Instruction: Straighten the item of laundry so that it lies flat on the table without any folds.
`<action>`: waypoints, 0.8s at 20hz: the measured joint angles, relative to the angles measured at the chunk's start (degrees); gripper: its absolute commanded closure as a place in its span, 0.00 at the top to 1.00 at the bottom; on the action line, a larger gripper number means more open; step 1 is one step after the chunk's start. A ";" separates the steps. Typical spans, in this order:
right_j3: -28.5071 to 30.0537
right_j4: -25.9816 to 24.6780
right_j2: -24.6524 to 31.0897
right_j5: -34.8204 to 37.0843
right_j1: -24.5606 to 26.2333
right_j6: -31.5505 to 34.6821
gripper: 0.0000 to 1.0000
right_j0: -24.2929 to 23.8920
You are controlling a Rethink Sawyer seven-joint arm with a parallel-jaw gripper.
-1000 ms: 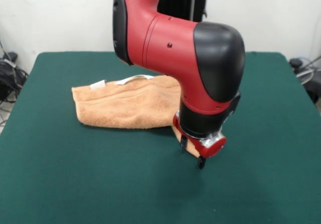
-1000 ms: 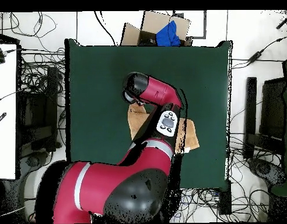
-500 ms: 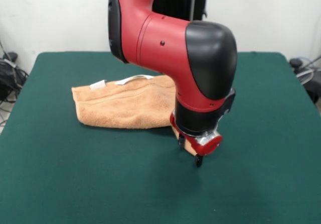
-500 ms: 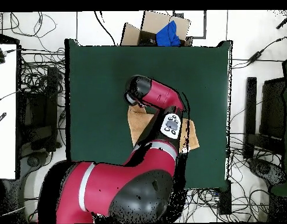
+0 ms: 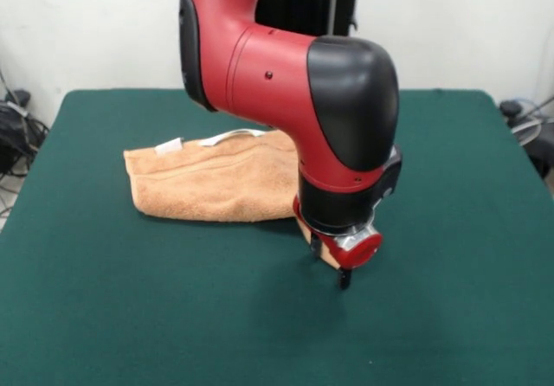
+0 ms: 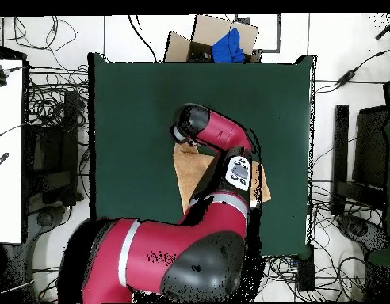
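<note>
Towel (image 5: 212, 183) bunched and doubled over at mid-table (image 5: 130, 317), tags on far edge, near corner tucked under wrist. Gripper (image 5: 332, 263) low at that corner, open beside a tan flap, not gripping it. Holding still, likely about to pull corner outward to unfold. Next: grip corner, draw toward open green, keeping cloth low, then release flat.

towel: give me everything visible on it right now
The towel is orange-tan terry cloth, lying on the green table left of centre in the front view. It is doubled over, with a rounded fold along its near edge, so it is not flat. Small white tags show along its far edge. Its right end is hidden behind the arm; a corner shows at the tool, low by the table.
</note>
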 measured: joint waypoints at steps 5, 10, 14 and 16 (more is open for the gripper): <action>0.00 0.00 0.12 0.00 -0.02 0.00 1.00 -0.06; -0.13 -0.01 -0.32 -0.04 0.04 0.01 1.00 0.66; -0.32 0.09 -0.71 0.00 0.17 0.01 1.00 1.52; -0.34 0.47 -0.79 0.18 0.23 0.01 1.00 2.01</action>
